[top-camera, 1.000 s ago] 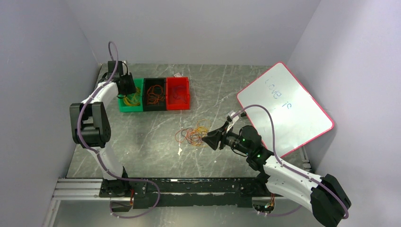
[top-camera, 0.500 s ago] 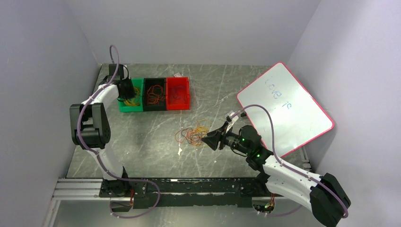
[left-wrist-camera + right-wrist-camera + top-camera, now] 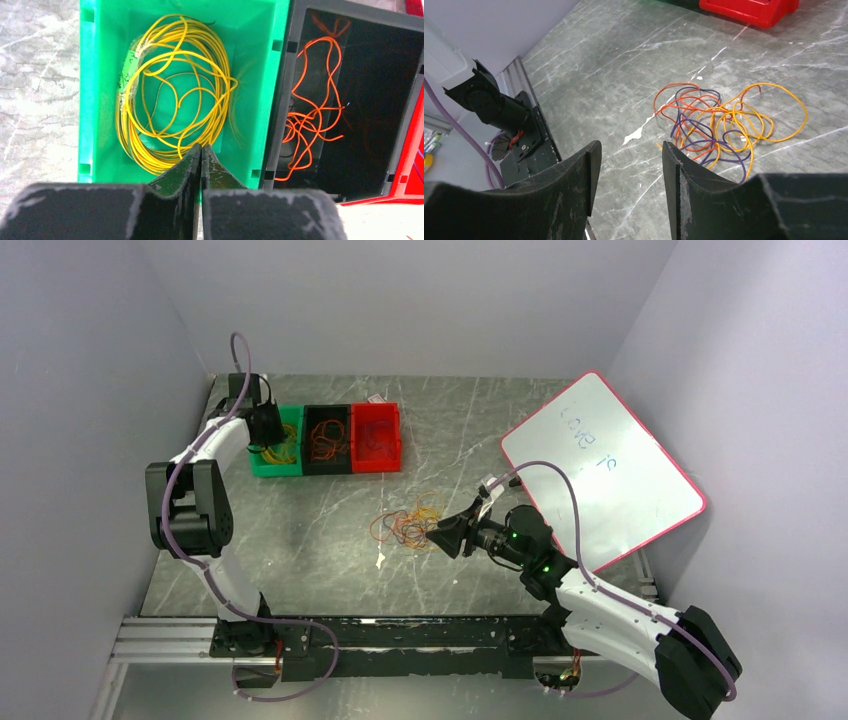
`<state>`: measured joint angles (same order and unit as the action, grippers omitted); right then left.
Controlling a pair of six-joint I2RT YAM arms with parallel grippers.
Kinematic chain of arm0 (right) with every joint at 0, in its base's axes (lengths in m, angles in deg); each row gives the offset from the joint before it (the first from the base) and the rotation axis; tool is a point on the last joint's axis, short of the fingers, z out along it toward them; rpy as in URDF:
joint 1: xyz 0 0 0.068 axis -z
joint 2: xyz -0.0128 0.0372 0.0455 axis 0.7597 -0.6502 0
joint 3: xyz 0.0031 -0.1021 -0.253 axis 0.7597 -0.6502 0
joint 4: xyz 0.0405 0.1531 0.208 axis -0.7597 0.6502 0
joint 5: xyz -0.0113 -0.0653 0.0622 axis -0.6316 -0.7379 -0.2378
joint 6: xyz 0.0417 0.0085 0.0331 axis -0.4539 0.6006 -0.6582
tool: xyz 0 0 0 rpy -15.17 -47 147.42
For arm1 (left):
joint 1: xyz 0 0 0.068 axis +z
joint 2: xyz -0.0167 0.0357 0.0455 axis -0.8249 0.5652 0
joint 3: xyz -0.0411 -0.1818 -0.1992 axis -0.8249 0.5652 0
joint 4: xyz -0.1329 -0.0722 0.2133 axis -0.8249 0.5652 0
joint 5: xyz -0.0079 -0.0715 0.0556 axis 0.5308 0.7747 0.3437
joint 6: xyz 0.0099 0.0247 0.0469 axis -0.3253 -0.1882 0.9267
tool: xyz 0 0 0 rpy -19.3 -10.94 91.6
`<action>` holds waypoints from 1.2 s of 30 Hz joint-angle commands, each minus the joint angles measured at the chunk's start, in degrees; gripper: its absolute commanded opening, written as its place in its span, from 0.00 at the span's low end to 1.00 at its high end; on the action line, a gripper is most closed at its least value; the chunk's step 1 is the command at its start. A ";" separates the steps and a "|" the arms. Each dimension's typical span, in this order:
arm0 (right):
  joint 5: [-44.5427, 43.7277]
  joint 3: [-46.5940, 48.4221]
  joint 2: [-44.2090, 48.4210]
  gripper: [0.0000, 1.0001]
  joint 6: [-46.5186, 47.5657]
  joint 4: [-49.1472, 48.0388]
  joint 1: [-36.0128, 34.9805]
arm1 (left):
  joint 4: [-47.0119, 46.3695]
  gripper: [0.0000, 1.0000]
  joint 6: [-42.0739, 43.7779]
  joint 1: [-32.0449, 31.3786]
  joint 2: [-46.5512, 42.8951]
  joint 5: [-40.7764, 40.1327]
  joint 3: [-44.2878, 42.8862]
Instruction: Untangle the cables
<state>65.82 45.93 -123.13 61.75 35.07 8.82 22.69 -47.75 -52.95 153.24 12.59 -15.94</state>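
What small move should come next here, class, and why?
Probably ease the right gripper forward to the tangled cables and close on one outer strand. Its jaws stand open just short of that heap, which lies on the table; the left gripper is shut over the green bin.

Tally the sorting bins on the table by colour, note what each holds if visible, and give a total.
green bin: 1, holding yellow cables
black bin: 1, holding orange cables
red bin: 1, holding purple cables
Total: 3 bins
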 commanded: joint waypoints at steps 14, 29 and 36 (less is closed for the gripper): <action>0.12 -1.06 0.19 0.52 0.08 -1.48 -0.38 | 3.98 0.51 0.91 -1.23 -6.49 0.59 0.44; -0.02 -1.21 1.04 0.52 -0.36 -1.21 -0.38 | 5.21 0.35 0.87 -2.36 -3.74 -0.52 2.90; -0.03 -1.21 1.29 0.52 -0.18 -0.86 -0.37 | 4.23 0.07 0.91 -2.30 -2.63 -1.92 1.76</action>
<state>65.82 45.28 -122.63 61.73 35.27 8.82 27.06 -46.96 -54.96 149.83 12.02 -12.64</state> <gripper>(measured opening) 0.517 0.100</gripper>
